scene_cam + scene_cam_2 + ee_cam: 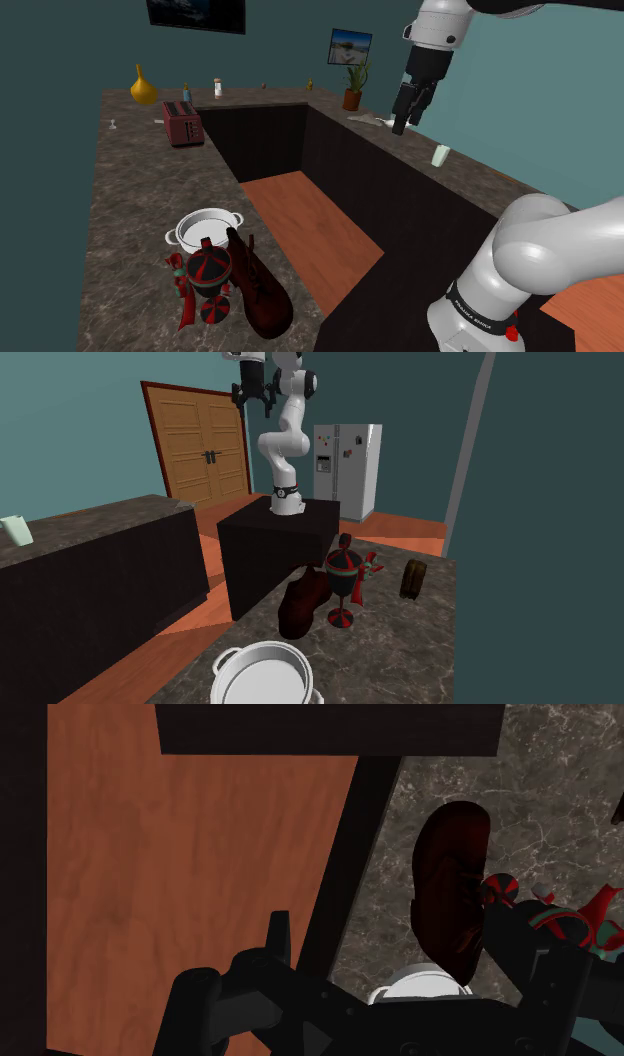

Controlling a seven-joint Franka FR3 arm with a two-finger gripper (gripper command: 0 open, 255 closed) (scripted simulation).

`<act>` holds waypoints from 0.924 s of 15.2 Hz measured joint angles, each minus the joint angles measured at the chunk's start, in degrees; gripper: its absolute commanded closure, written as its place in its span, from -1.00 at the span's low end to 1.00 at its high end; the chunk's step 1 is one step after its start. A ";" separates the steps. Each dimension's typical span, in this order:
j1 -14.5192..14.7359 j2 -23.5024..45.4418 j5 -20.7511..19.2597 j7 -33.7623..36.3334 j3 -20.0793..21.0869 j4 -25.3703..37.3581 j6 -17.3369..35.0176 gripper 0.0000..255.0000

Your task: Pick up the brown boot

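- The boot (260, 292) (304, 604) (450, 889), a dark reddish brown, sits on the marble countertop (130, 210) close to its inner edge, with a narrow strip of stone between it and the drop to the floor.
- Just beside it, on the side away from that edge, stands a red-and-black goblet (209, 281) (340, 584). Whether the two touch I cannot tell.
- A white two-handled pot (205, 230) (265, 674) is right by the boot's shaft, further in along the same run of counter.
- The gripper (403, 120) (250, 394) (392, 936) hangs high in the air, well apart from the boot, over the far arm of the counter in the shoulder view.
- Its jaws stand wide apart with nothing between them and nothing touching them. In the wrist view the two black fingers (278, 939) frame the counter edge and the boot far below.
- The counter wraps in a U around a bay of wooden floor (310, 225), so the air above the boot and toward the bay is free.
- The black stand (275, 547) sits at the open end of that bay.
- Far off on the counter are a red toaster (183, 123), a yellow vase (144, 88) and a pale cup (441, 155).
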 measured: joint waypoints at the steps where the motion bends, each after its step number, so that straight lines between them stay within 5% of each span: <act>1: 0.00 0.00 0.00 0.00 0.00 0.00 0.00 -1.00; 14: 1.72 8.76 6.18 13.92 11.66 -12.03 21.93 -1.00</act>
